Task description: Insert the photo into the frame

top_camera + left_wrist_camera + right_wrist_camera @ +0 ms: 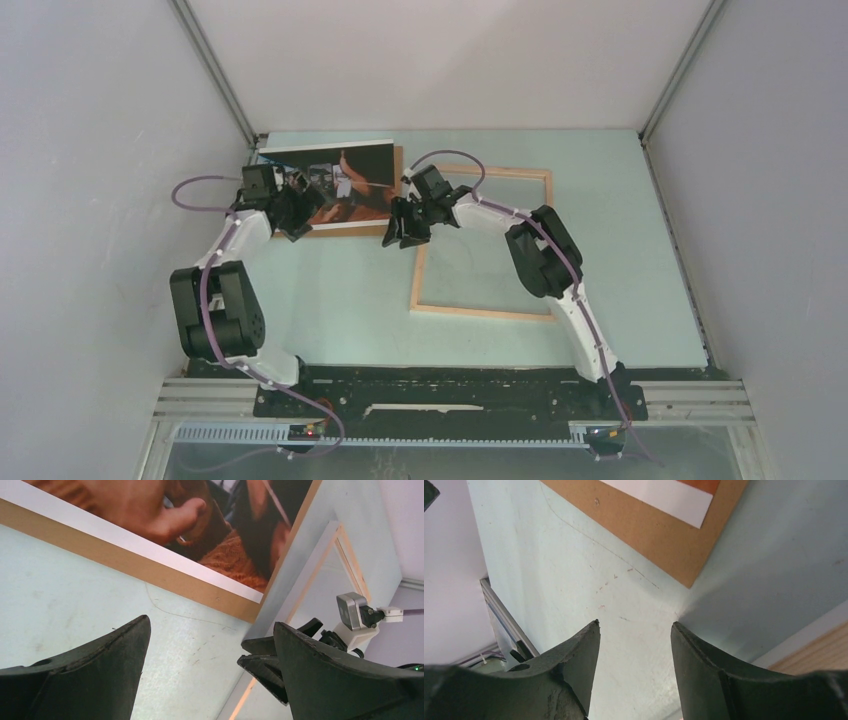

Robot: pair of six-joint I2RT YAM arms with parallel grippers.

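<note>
Pale green bench [340, 300] carried the photo [360, 170] lying on a brown board [100, 551] at the far left, the frame [480, 312] flat beside it; left tool [212, 622] gaped wide, right tool [635, 624] stood parted, both gripping nothing

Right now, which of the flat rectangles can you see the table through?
The light wooden frame, lying right of the others. The photo is a colour print, and the brown backing board under it is solid.
</note>
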